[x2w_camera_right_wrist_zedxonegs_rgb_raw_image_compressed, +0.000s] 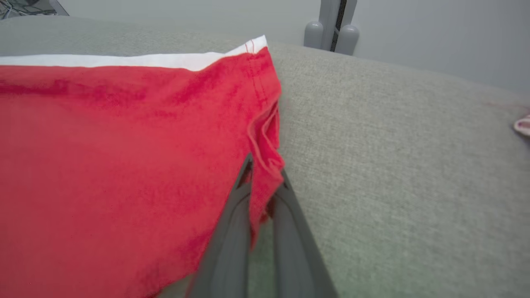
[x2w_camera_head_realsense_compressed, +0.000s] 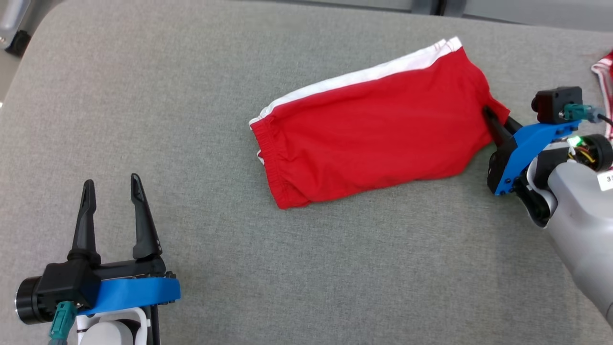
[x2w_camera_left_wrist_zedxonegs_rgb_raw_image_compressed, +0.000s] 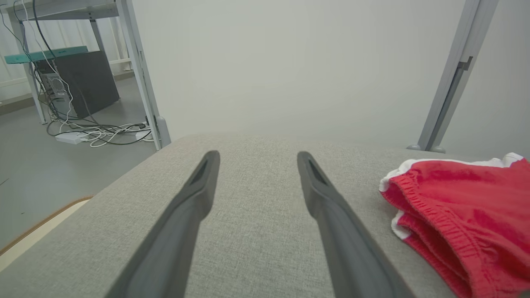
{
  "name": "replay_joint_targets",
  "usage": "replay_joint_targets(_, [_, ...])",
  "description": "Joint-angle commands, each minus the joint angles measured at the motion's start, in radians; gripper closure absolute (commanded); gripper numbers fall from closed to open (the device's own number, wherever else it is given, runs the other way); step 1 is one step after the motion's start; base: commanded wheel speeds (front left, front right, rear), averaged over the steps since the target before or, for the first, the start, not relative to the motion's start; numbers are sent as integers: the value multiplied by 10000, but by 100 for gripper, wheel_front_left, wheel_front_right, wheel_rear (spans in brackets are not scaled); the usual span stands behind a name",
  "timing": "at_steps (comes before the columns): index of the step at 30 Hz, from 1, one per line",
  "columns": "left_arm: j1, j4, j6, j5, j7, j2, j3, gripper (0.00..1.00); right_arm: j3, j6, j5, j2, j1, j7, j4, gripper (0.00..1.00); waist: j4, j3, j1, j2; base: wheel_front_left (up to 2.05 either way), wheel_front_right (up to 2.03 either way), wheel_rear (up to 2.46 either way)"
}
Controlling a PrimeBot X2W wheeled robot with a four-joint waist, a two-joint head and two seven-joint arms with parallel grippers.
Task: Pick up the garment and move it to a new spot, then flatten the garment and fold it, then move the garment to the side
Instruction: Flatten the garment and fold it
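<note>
The right gripper (x2w_camera_head_realsense_compressed: pixel 494 120) is closed on the right edge of the garment (x2w_camera_head_realsense_compressed: pixel 373 129). In the right wrist view, its two dark fingers (x2w_camera_right_wrist_zedxonegs_rgb_raw_image_compressed: pixel 232 231) pinch a small fold of red cloth between them at the hem (x2w_camera_right_wrist_zedxonegs_rgb_raw_image_compressed: pixel 265 174). The garment (x2w_camera_right_wrist_zedxonegs_rgb_raw_image_compressed: pixel 124 157) is a pair of red shorts with a white band along the far edge and an elastic waist at the left end. It lies flat and a little slanted on the grey padded surface (x2w_camera_head_realsense_compressed: pixel 191 96), from the middle toward the right.

The left gripper (x2w_camera_head_realsense_compressed: pixel 112 182) is at the near left, well apart from the garment, with its jaws wide open and nothing between them (x2w_camera_left_wrist_zedxonegs_rgb_raw_image_compressed: pixel 257 157). The waist end of the garment (x2w_camera_left_wrist_zedxonegs_rgb_raw_image_compressed: pixel 463 219) is to its right.

A red and white striped cloth (x2w_camera_head_realsense_compressed: pixel 604 72) lies at the far right edge. Cables (x2w_camera_left_wrist_zedxonegs_rgb_raw_image_compressed: pixel 95 134) lie on the floor beyond the surface.
</note>
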Motion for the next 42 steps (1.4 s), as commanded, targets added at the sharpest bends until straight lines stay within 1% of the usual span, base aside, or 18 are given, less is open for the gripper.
replay_joint_targets(1, [-30,12,-74,77,-22,-17,59,0,-33,2,115,2,256,-128,-60,100,-143,-180,0,0,0,0,0])
replay_joint_targets(7, [221,49,-164,317,-23,-28,178,0,-246,2,898,-82,1300,-706,-832,100,-729,-817,0,0,0,0,0])
replay_joint_targets(13, [432,106,-350,489,-23,-22,442,0,-629,2,1352,-320,2906,-901,-1903,100,-1407,-1307,0,0,0,0,0])
replay_joint_targets(16, [619,66,-494,544,-23,-33,546,0,-1323,2,1312,-475,3716,-904,-2566,100,-1709,-1469,0,0,0,0,0])
replay_joint_targets(21, [790,59,-592,670,-23,-23,754,0,-2895,2,987,-573,5216,-907,-3450,100,-2002,-1607,0,0,0,0,0])
replay_joint_targets(25, [778,72,-624,719,-23,-24,869,0,-3741,2,492,-458,6094,-908,-3840,100,-2137,-1608,0,0,0,0,0])
replay_joint_targets(29, [778,124,-644,714,-23,-26,915,0,-4314,2,54,-202,6286,-908,-4081,100,-2194,-1636,0,0,0,0,0])
replay_joint_targets(35, [732,151,-680,728,-23,-28,943,0,-4751,2,-642,249,6041,-909,-4776,100,-2124,-1668,0,0,0,0,0])
replay_joint_targets(38, [707,137,-673,725,-23,-27,908,0,-4837,2,-959,538,5869,-909,-5389,100,-2059,-1643,0,0,0,0,0])
replay_joint_targets(42, [627,130,-612,645,-23,-27,896,0,-4637,2,-1340,926,5569,-880,-6289,100,-1940,-1587,0,0,0,0,0])
